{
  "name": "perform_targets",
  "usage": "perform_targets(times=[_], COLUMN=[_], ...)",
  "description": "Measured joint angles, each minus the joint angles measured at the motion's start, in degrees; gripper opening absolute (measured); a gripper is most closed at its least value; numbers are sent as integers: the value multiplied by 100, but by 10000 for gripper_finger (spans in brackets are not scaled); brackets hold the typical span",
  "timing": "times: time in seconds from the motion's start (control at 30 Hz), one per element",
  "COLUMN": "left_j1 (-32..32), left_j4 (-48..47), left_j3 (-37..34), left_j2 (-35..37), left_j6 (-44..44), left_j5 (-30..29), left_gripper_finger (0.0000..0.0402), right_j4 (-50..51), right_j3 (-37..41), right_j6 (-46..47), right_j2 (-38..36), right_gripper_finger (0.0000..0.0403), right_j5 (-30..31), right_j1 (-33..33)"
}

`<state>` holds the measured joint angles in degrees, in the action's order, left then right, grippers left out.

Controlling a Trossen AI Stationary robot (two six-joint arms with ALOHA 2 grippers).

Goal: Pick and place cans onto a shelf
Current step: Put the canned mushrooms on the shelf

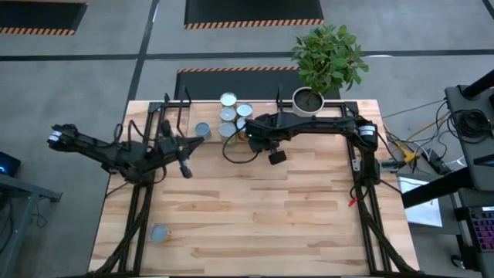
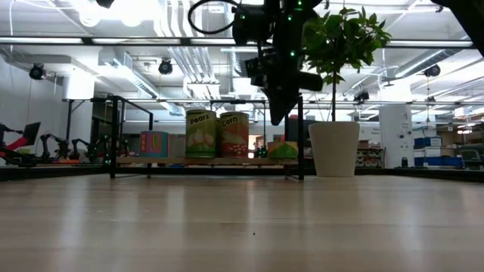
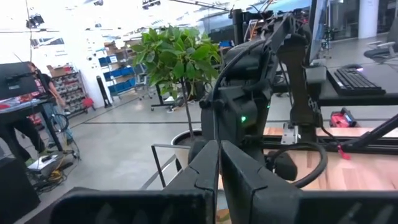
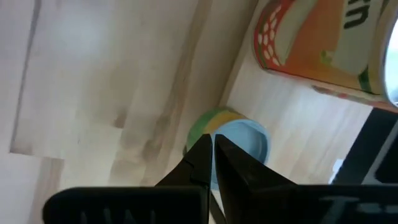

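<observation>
I am lifting my empty right tool, fingers together, clear of the shelf without nudging its cans.

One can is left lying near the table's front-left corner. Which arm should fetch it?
Left, probably. The stray can lies on the left arm's side of the table; the left end effector is closer, while the right end effector is over the shelf.
</observation>
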<state>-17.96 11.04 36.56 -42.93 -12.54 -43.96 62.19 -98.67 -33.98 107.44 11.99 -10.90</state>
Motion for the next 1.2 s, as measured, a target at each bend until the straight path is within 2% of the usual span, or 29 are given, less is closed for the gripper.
perform_targets(times=[0.13,0.37,1.2], left_j1=[-53,-63,-63], left_j4=[-103,-98,-91], left_j3=[-1,-2,-1], left_j2=[68,85,83], left_j6=[85,106,108], left_j5=[1,1,1], left_gripper_finger=[0,0,0], right_j4=[-195,-610,-1272], right_j3=[228,520,695], right_j6=[-52,-351,-872], right_j2=[2,22,304], right_gripper_finger=[8,8,8], right_j5=[89,714,778], right_j1=[-2,-28,-227])
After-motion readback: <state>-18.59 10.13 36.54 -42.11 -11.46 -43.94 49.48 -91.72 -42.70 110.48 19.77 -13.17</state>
